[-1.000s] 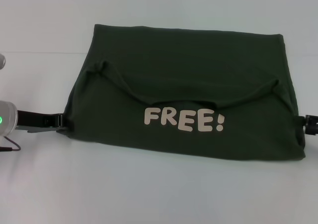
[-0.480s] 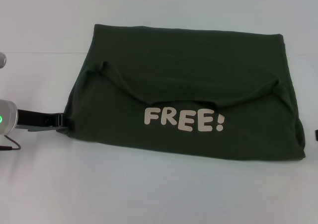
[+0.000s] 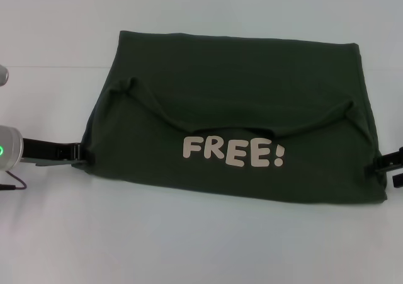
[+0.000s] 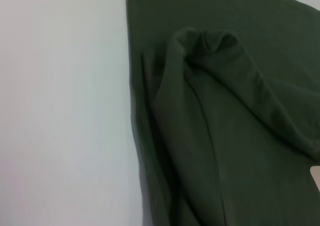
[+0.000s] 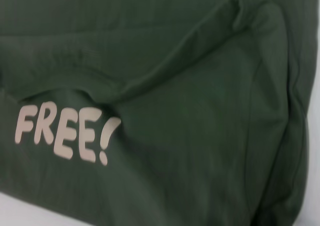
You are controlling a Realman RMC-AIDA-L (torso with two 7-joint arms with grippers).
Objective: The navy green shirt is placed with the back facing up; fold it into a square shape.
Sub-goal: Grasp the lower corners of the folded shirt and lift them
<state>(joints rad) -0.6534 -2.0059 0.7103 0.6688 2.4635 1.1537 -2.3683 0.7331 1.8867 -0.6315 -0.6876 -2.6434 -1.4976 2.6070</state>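
The navy green shirt [image 3: 239, 95] lies folded into a wide rectangle in the middle of the white table [image 3: 189, 246]. Its lower part is turned up, so the white "FREE!" lettering [image 3: 233, 152] faces up below a curved fold line. My left gripper [image 3: 79, 155] rests low against the shirt's left edge. At the shirt's lower right corner my right gripper [image 3: 390, 170] stands open, its two dark tips apart. The left wrist view shows the shirt's [image 4: 225, 136] bunched fold beside bare table. In the right wrist view the shirt [image 5: 190, 151] and its lettering [image 5: 65, 136] fill the picture.
White table surface surrounds the shirt on all sides, with a wide strip in front. A thin dark cable [image 3: 12, 184] trails from the left arm's silver wrist [image 3: 7, 150] near the left border.
The right gripper drew back almost out of the picture half a second ago and has now come back to the shirt's lower right corner. The left gripper and the shirt have not moved.
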